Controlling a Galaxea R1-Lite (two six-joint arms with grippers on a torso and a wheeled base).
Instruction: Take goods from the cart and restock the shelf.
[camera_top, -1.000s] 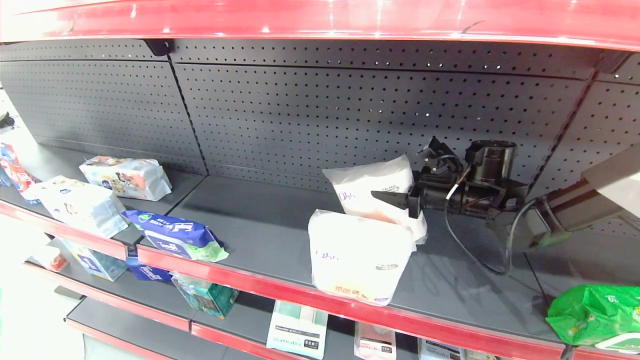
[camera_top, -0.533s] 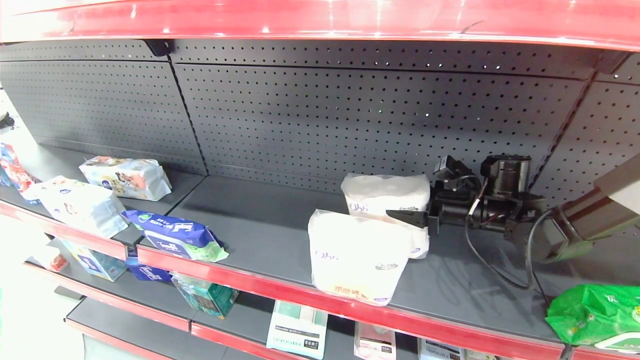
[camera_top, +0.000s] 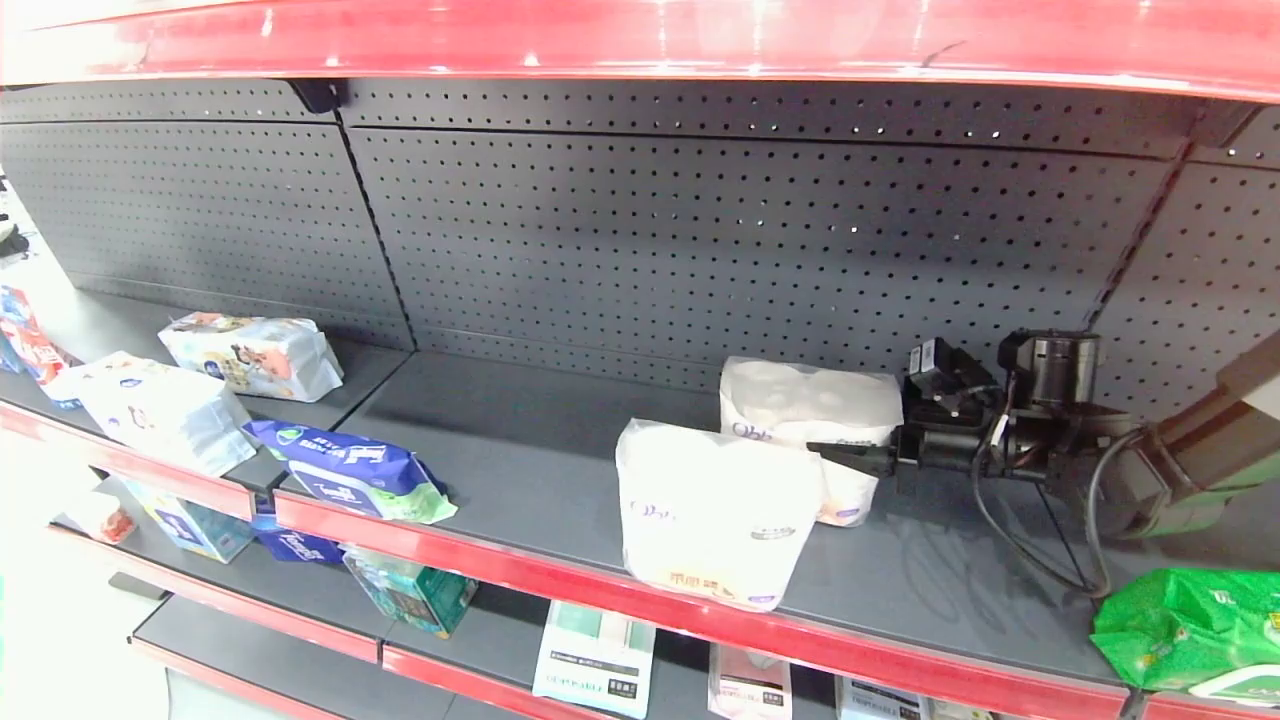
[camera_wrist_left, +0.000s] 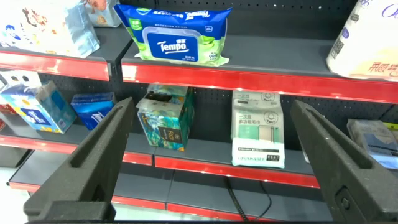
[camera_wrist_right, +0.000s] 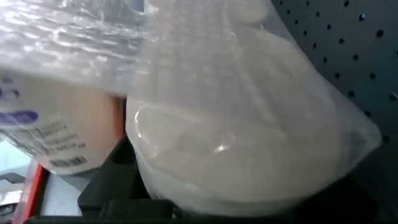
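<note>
My left gripper (camera_wrist_left: 211, 106) faces the lower shelves, below and left of the front white pack (camera_top: 715, 510), which I take as my marker. Its fingers are spread wide with nothing between them, and it has no part in this step. Well left of the marker, the blue wipes pack (camera_top: 350, 478) lies at the red lip (camera_top: 500, 560). Just behind the marker and a little to its right is the rear white pack (camera_top: 800, 415), the one I am placing. To the marker's right, the right gripper (camera_top: 835, 450) has its fingers clamped on that rear pack's side. Far right of the marker sits a green pack (camera_top: 1190, 615).

I judge this to be the set-down. I cannot tell whether the base is fully on the shelf deck (camera_top: 540, 450), so I would confirm that before letting go. I would keep the rear pack from nudging the marker toward the lip, open the fingers only slightly, and draw straight back rightward without dragging the film.

The rear pack holds soft white rolls in glossy, crinkled clear film, with small print and a pinkish patch low down. It stands roughly upright and bulges where it is gripped. It is likely squashy and slippery.
</note>
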